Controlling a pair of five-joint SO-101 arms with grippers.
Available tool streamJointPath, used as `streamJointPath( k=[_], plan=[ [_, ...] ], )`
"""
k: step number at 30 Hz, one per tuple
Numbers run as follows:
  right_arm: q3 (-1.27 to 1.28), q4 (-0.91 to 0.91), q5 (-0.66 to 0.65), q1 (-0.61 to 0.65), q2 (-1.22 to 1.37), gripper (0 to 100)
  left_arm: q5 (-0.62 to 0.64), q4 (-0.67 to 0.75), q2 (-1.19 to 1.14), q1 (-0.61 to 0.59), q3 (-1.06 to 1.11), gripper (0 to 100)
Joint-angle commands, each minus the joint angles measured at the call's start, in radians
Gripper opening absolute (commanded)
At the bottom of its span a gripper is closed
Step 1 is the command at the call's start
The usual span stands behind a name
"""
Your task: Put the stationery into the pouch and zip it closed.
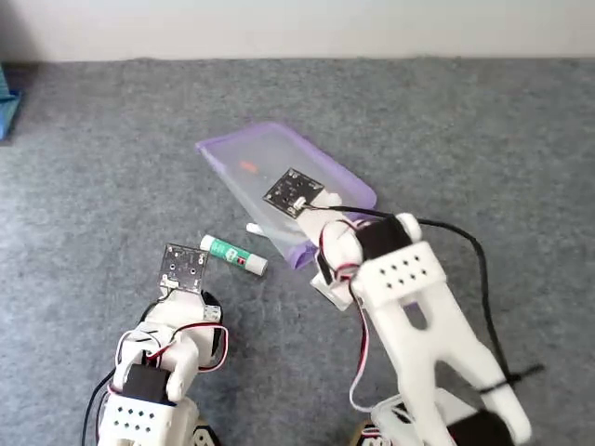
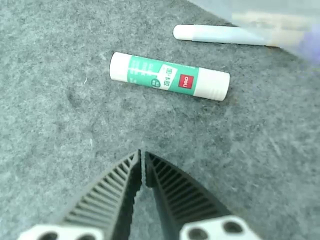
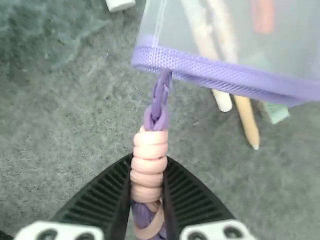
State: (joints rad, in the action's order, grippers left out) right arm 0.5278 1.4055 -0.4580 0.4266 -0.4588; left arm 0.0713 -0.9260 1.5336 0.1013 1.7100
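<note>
A translucent purple pouch (image 1: 279, 172) lies mid-table with pencils and an orange item showing through it. My right gripper (image 3: 149, 160) is shut on the pouch's pink-and-purple zipper cord (image 3: 150, 145) at its near corner. Two pencils (image 3: 247, 120) stick out past the pouch's purple edge (image 3: 225, 75). A green-and-white glue stick (image 2: 170, 82) lies on the carpet just left of the pouch, also seen from above as the glue stick (image 1: 234, 255). A white pen (image 2: 225, 35) lies beyond it, partly under the pouch. My left gripper (image 2: 141, 159) is shut and empty, a short way in front of the glue stick.
Grey carpet covers the table, with open room to the left, right and far side of the pouch. A blue object (image 1: 5, 102) sits at the far left edge. A pale wall runs along the back.
</note>
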Motion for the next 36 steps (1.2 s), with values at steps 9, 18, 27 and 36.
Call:
streamJointPath(
  k=[9,18,27,36],
  plan=[
    [-0.048,0.03,-0.152,-0.001,-0.188,1.0,-0.002,0.017,0.011,0.003,-0.036,1],
    [-0.048,0.102,-0.16,0.027,-0.185,1.0,-0.003,0.017,0.011,0.009,-0.036,1],
    [-0.058,0.159,-0.126,0.022,-0.196,1.0,-0.035,0.012,0.011,0.084,-0.041,2],
    [-0.176,0.162,-0.11,0.025,-0.193,0.9,-0.063,0.005,0.011,-0.043,-0.329,10]
  ],
)
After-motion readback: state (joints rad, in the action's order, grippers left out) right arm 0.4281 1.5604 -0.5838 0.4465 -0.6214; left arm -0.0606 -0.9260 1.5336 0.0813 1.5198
